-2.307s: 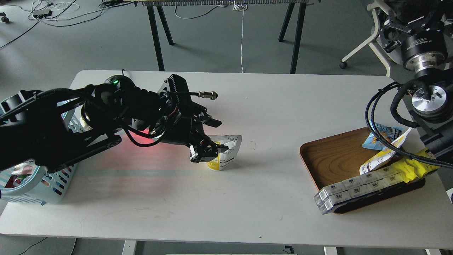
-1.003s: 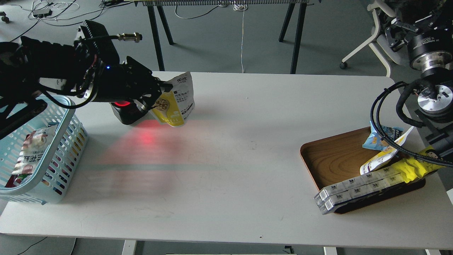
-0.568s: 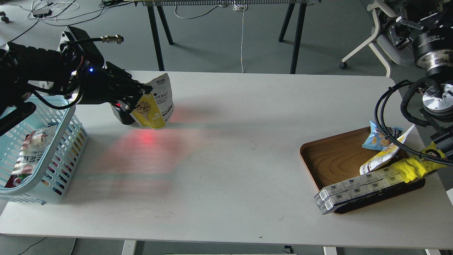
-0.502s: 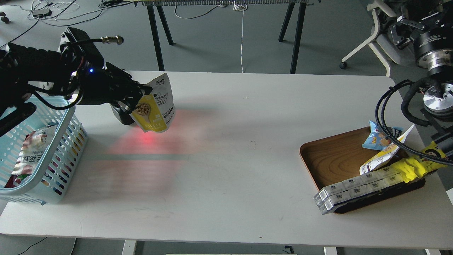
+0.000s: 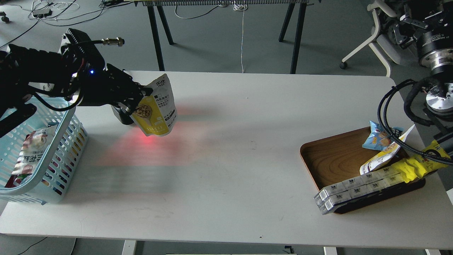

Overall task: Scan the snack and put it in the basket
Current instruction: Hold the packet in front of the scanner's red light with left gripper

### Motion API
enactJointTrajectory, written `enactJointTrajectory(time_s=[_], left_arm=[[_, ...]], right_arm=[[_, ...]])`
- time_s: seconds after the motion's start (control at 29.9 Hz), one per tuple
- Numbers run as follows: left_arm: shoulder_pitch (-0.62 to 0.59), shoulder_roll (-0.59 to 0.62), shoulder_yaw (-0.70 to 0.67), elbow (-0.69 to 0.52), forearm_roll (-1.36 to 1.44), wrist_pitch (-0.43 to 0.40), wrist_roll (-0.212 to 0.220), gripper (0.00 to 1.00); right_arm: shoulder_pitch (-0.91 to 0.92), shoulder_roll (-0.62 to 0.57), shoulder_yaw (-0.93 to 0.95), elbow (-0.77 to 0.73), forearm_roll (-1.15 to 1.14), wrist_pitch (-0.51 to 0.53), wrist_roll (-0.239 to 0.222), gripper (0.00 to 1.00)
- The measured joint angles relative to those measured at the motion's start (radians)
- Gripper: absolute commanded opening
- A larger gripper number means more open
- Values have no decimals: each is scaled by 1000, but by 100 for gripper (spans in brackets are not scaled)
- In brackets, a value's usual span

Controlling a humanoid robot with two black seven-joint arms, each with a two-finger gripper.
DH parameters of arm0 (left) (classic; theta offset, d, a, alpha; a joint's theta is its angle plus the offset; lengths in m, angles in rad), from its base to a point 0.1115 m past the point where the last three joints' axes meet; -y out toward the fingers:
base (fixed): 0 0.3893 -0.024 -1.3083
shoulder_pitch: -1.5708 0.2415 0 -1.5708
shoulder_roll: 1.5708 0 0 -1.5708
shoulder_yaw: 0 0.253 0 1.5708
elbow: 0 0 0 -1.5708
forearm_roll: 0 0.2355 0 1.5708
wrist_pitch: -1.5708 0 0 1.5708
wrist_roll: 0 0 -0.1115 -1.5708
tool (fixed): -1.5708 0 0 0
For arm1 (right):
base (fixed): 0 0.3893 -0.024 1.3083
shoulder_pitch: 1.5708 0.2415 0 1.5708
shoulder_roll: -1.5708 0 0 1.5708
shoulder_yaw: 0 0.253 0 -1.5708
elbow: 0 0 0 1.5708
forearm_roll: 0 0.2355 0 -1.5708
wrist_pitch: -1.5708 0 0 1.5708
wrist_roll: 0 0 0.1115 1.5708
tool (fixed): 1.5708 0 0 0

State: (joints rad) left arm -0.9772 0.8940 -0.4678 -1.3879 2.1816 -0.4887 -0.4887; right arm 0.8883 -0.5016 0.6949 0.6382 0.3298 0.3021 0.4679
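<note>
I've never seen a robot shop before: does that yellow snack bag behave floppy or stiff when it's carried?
Probably fairly floppy: the snack hangs tilted from the left gripper, which pinches one edge. It keeps its flat shape, so it seems light.

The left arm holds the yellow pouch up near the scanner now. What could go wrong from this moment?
1. The left gripper pinches the yellow and white stand-up snack pouch only at its left edge, so the hanging pouch may slip or swing.
2. The black scanner sits behind the pouch; a tilted pouch may not scan.
3. Moving to the light blue slotted plastic basket, the pouch could catch its rim and fall outside.
</note>
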Motion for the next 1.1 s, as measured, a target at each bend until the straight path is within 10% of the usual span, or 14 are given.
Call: enactJointTrajectory(time_s=[1.1], left_arm=[[14,34,5,-83,0,0,0,1]], right_arm=[[6,-2,11,0,0,-2,0,97]])
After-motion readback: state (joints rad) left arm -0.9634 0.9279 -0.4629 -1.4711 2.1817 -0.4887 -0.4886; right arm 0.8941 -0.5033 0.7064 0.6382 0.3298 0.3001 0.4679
